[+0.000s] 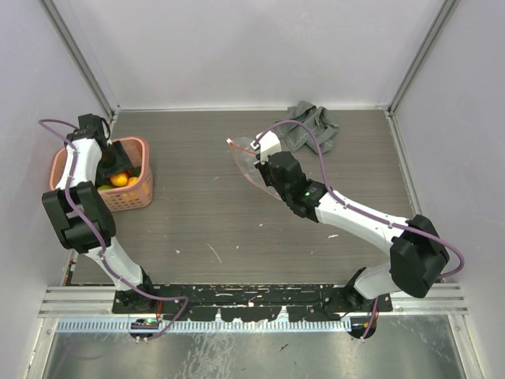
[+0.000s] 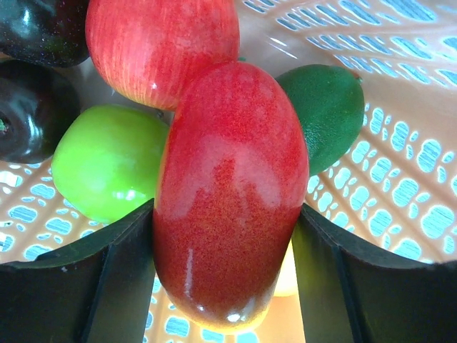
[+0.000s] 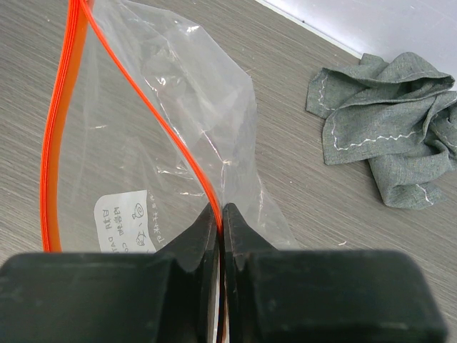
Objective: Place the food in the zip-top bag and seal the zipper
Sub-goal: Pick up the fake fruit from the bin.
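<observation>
My left gripper (image 2: 228,236) is down in the pink basket (image 1: 136,189), shut on a long red fruit (image 2: 228,193). Round it lie a red apple (image 2: 161,46), a light green apple (image 2: 107,161), a dark green fruit (image 2: 328,114) and dark purple food (image 2: 32,86). An orange fruit (image 1: 119,179) shows from above. My right gripper (image 3: 222,214) is shut on the red-orange zipper (image 3: 178,143) of the clear zip-top bag (image 3: 157,128), holding one lip up so the mouth gapes. The bag (image 1: 248,164) is at mid-table. The slider tab is at the far left end of the zipper.
A crumpled grey cloth (image 1: 312,126) lies at the back of the table, right of the bag; it also shows in the right wrist view (image 3: 389,128). The basket sits at the left edge by the wall. Walls close in three sides.
</observation>
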Available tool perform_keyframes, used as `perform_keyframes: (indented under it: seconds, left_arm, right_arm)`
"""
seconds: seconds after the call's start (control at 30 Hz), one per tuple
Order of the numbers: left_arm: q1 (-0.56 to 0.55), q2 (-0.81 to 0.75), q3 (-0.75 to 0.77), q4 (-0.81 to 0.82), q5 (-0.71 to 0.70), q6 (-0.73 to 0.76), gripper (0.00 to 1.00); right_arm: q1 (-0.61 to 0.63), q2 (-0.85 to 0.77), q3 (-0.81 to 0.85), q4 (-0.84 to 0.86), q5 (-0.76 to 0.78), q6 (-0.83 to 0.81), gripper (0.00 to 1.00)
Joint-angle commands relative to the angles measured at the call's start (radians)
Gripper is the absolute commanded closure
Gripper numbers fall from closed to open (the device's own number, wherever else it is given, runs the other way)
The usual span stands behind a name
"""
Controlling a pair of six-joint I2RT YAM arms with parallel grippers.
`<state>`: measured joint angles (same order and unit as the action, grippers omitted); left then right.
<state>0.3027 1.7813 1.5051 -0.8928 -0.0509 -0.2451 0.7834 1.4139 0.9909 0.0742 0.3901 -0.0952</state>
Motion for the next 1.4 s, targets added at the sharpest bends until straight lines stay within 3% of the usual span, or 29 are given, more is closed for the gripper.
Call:
perform_keyframes:
  seconds: [0.0, 0.4, 0.73, 1.1, 1.37]
  left_arm:
    - [-0.008, -0.077, 0.003, 0.009, -0.009, 0.006, 0.6]
    - [-0.01, -0.318, -0.096, 0.101, -0.003, -0.037, 0.73]
    - [-0.054, -0.546, -0.177, 0.132, 0.109, -0.086, 0.8]
    - [-0.217, -0.697, -0.206, 0.101, 0.268, -0.105, 0.83]
    - [-0.438, -0.752, -0.275, 0.133, 0.341, -0.169, 0.83]
  right_arm:
    - [-0.004, -0.033, 0.028, 0.025, -0.001, 0.018, 0.88]
    - [-0.003, -0.04, 0.042, 0.017, -0.02, 0.025, 0.89]
    - [0.001, -0.035, 0.066, -0.021, -0.005, 0.026, 0.95]
    - [0.022, -0.024, 0.088, -0.051, 0.023, 0.018, 1.0]
    - [0.082, 0.011, 0.102, -0.047, 0.085, 0.003, 1.0]
